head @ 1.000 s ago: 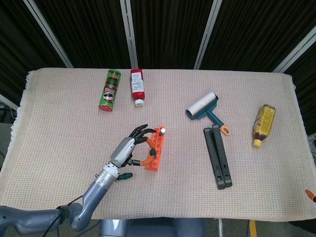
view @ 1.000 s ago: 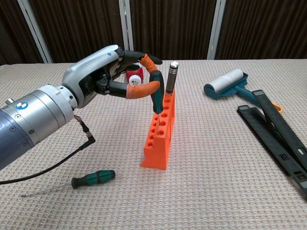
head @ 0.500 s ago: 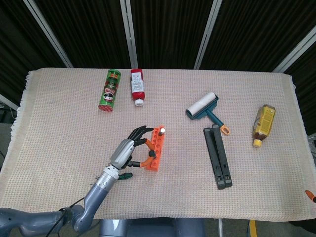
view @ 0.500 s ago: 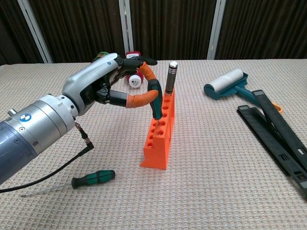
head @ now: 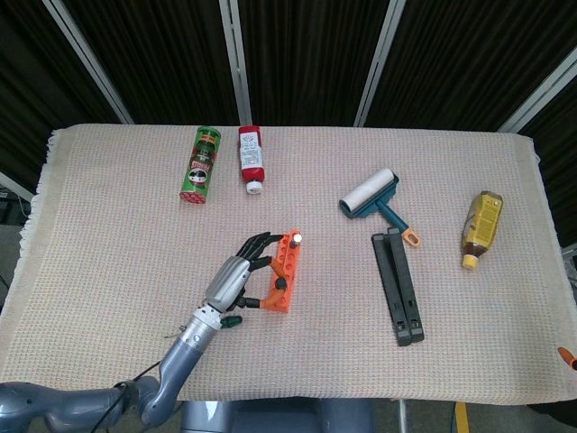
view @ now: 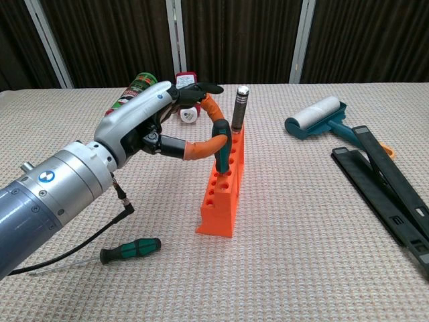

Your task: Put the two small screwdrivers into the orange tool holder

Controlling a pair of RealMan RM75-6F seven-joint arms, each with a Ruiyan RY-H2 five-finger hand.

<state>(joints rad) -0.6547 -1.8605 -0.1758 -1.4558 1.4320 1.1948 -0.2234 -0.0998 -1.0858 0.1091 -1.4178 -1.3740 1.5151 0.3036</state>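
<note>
Left hand (view: 157, 127) pinches 1 small screwdriver (view: 222, 149) upright, its tip in the orange tool holder (view: 223, 191). Second screwdriver (view: 127, 251) lies on the table (view: 301, 255) near the holder.

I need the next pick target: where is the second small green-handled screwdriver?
In the chest view, the green-and-black-handled screwdriver lies flat on the woven cloth, lower left, near the orange tool holder.

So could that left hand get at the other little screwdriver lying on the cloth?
Probably yes, but not right away. The left hand is pinching a screwdriver over the orange tool holder. The loose screwdriver lies in the open near its forearm, nothing covering it.
</note>
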